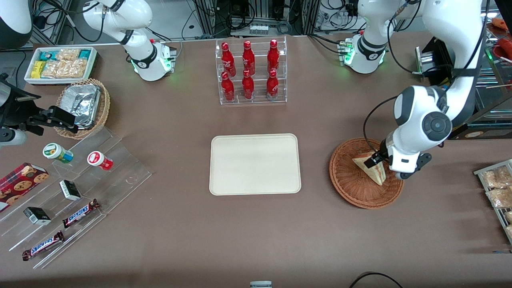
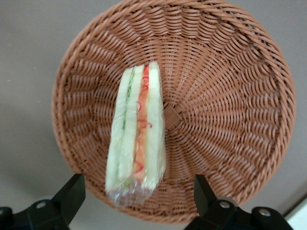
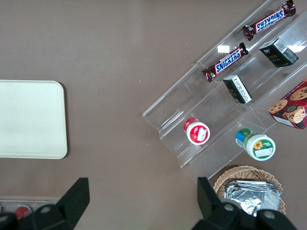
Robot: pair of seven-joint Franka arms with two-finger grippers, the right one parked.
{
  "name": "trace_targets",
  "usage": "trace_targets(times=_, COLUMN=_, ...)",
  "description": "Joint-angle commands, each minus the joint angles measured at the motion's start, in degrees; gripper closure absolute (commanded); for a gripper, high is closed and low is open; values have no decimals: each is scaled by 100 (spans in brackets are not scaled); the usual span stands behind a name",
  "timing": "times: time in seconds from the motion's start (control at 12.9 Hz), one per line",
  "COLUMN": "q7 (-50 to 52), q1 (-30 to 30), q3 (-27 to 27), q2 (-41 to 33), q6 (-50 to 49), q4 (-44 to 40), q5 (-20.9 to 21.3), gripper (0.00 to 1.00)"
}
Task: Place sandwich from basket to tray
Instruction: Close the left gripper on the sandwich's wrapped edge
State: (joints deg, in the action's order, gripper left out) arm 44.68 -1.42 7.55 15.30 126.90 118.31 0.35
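We see a brown table (image 1: 256,236) laid out with goods.
On it lie the cream tray (image 1: 255,164) at the middle, the reddish wicker basket (image 1: 352,184) toward the working arm's end with the gripper (image 1: 380,160) hanging over it, a clear rack of red bottles (image 1: 251,72) farther from the camera, and a stepped acrylic stand (image 1: 100,188), a tan basket (image 1: 102,108) and a white snack box (image 1: 60,64) toward the parked arm's end.

Red bottles (image 1: 250,72) in a clear rack (image 1: 252,100) — Snickers bars (image 1: 80,213), cookies (image 1: 20,182).
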Motion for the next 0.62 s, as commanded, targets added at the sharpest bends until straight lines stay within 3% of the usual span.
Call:
trace_targets(times=0.0, q7=216, q1=2, q3=-16, q2=131, q6=133, q4=-18, q5=18, gripper=0)
trace_targets(times=0.23, q7=261, q1=19, q3=-25, q2=176, q6=238, q4=78, q5=18, gripper=5)
trace_targets(times=0.31, q7=365, q1=19, q3=-25, q2=167, q6=256, q4=140, q5=18, gripper=19)
trace_targets(times=0.39, q7=593, q1=19, q3=-25, q2=149, q6=256, q4=175, q5=44, gripper=42)
trace_targets(times=0.54, q7=735, q1=19, q3=-25, q2=114, q6=256, q4=245, q5=53, gripper=68)
